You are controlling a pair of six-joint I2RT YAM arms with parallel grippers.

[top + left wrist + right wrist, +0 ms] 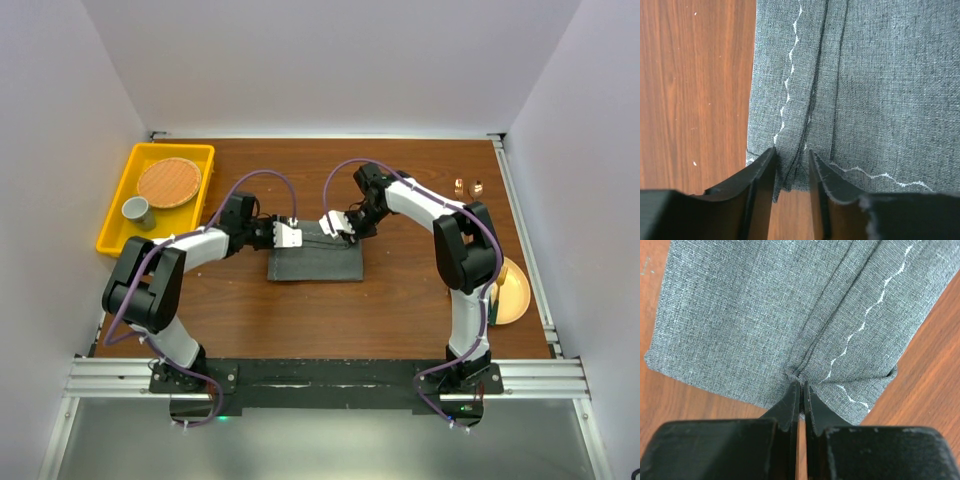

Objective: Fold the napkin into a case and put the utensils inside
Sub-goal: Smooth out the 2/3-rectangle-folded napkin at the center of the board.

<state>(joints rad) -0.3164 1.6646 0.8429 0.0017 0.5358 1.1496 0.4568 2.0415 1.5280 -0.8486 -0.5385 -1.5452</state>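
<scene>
Top external: one napkin [315, 263] | two utensils [468, 186] | one plate [512, 290]

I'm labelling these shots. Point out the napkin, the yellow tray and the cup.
napkin [315, 264]: top view, middle of the folded cloth.
yellow tray [118, 242]: top view, near rim.
cup [136, 211]: top view, its opening.

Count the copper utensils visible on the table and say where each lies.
2 shiny copper utensils, small and indistinct, lie side by side near the table's far right corner, apart from the napkin. More may be hidden.
</scene>
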